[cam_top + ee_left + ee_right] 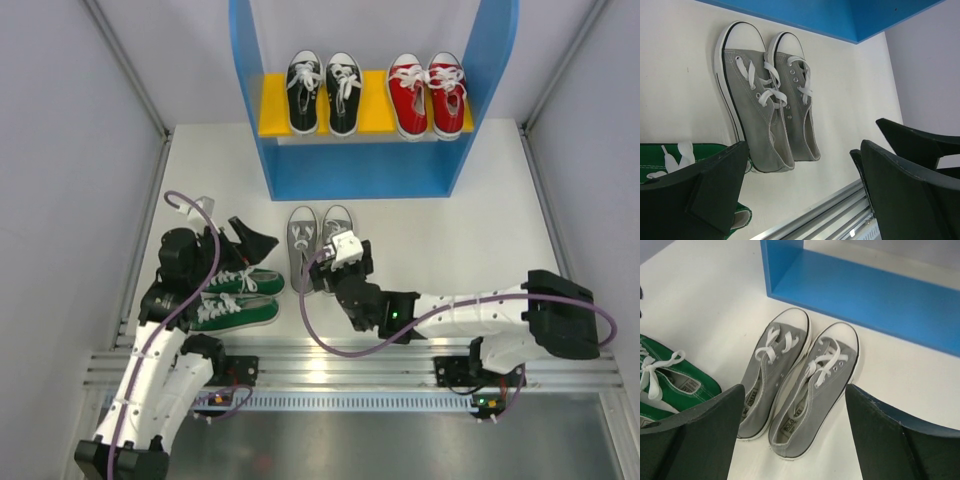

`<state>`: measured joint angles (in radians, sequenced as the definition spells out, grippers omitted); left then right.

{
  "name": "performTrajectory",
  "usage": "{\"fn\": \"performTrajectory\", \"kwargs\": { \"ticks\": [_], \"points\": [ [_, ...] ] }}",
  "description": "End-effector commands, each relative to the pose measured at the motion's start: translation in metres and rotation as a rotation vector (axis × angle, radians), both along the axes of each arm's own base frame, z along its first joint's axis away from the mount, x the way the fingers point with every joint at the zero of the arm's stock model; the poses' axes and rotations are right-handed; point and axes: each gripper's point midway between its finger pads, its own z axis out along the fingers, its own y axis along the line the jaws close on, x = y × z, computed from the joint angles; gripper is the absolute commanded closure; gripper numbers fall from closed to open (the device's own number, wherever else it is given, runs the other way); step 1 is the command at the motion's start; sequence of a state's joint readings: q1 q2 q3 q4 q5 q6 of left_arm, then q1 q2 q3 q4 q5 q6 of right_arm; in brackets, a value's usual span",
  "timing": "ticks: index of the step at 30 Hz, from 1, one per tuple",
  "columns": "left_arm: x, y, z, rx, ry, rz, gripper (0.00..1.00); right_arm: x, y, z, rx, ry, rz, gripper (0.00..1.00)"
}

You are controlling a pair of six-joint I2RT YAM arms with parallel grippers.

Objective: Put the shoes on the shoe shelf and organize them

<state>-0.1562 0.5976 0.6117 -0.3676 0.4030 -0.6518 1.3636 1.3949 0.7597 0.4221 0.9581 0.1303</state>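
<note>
The shoe shelf (pixel 500 60) stands at the back, with a black pair (pixel 322 95) and a red pair (pixel 430 95) on its yellow board. A grey pair (pixel 310 232) lies side by side on the table in front of it, toes toward the shelf. It also shows in the right wrist view (pixel 800 375) and the left wrist view (pixel 770 110). My right gripper (pixel 338 260) is open above the grey pair's heels (pixel 795 440), touching nothing. A green pair (pixel 235 298) stands turned sideways at the left. My left gripper (pixel 255 240) hovers open and empty above it (pixel 805 195).
The shelf's blue base (pixel 865 300) lies just beyond the grey toes. An aluminium rail (pixel 330 365) runs along the near table edge. Grey walls close both sides. A purple cable (pixel 330 340) loops from the right wrist.
</note>
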Motion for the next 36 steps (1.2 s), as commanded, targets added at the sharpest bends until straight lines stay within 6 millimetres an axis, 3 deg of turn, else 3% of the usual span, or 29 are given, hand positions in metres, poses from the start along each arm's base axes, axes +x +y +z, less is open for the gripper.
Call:
{"fn": "performTrajectory", "kwargs": {
  "ticks": [1, 8, 14, 24, 36],
  "points": [
    [0.002, -0.001, 0.023, -0.001, -0.092, -0.015, 0.01, -0.004, 0.003, 0.001, 0.219, 0.073, -0.102, 0.19],
    [-0.001, -0.001, 0.021, -0.002, -0.098, -0.018, 0.01, -0.007, 0.031, -0.044, 0.211, 0.150, -0.092, 0.19],
    [-0.004, 0.000, 0.020, -0.004, -0.108, -0.014, 0.01, -0.003, 0.021, -0.077, 0.222, 0.175, -0.205, 0.19],
    [-0.002, -0.002, 0.019, -0.005, -0.094, -0.018, 0.01, -0.002, 0.024, -0.108, 0.196, 0.202, -0.228, 0.21],
    [-0.003, -0.001, 0.020, -0.004, -0.101, -0.019, 0.01, 0.011, 0.015, -0.147, 0.155, 0.216, -0.266, 0.52]
  ]
}}
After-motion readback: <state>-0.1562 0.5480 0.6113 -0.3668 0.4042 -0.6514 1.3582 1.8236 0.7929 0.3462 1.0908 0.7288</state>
